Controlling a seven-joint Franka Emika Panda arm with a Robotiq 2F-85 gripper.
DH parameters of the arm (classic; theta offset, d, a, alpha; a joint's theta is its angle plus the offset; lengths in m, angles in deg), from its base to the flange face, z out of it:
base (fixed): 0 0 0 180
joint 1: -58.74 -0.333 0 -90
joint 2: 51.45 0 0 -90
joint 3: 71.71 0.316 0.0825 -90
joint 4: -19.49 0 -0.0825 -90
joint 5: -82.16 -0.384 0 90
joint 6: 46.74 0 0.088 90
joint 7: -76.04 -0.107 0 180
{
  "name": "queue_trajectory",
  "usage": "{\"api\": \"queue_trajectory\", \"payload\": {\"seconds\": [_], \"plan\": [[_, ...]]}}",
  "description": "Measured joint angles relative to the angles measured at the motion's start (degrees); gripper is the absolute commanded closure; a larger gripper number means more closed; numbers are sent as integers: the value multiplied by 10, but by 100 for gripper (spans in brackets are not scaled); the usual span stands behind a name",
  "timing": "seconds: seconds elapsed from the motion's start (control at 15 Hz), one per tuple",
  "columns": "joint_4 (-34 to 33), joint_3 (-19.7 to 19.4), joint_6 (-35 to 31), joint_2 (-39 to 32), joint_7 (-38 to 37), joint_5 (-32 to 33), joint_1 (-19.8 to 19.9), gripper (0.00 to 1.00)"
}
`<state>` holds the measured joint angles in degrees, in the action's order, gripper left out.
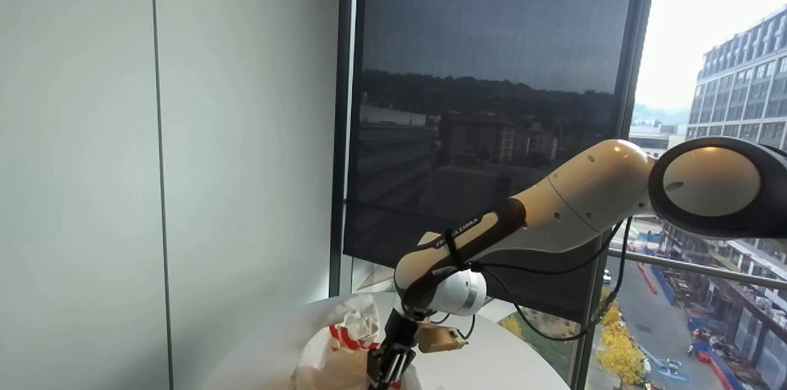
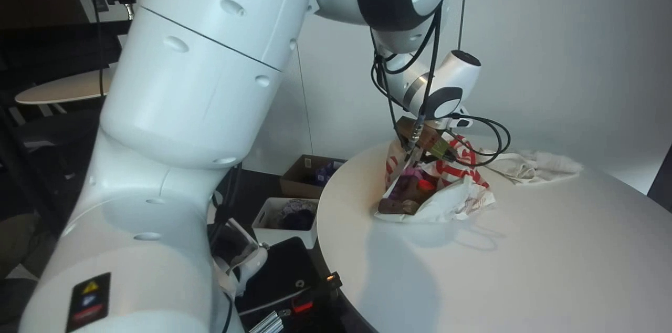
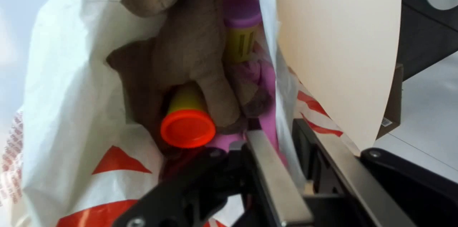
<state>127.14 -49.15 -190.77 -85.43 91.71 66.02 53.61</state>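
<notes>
Parted gripper is straddling the edge of a white bag, brown plush toy (limbs showing) is lying inside, orange-lidded tub resting alongside.

A dark shade hangs at the window — elsewhere, a cardboard box stands beside a white bin.

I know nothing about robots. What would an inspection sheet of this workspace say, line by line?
Surface: round white table.
Job's things: open white-and-red bag holding a brown plush-like thing, a red-orange-lidded tub and a purple-lidded tub.
Clutter: crumpled whitish item beside the bag.
Jaws: open, with the bag's edge between them.
Cables: black, hanging in loops.
Surroundings: pale wall, shaded window, cardboard box and white bin beyond the table.
</notes>
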Motion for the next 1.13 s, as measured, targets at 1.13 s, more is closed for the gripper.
{"api": "queue_trajectory", "payload": {"seconds": [1.13], "plan": [[70,-121,52,96,-222,206,-122,0]]}}
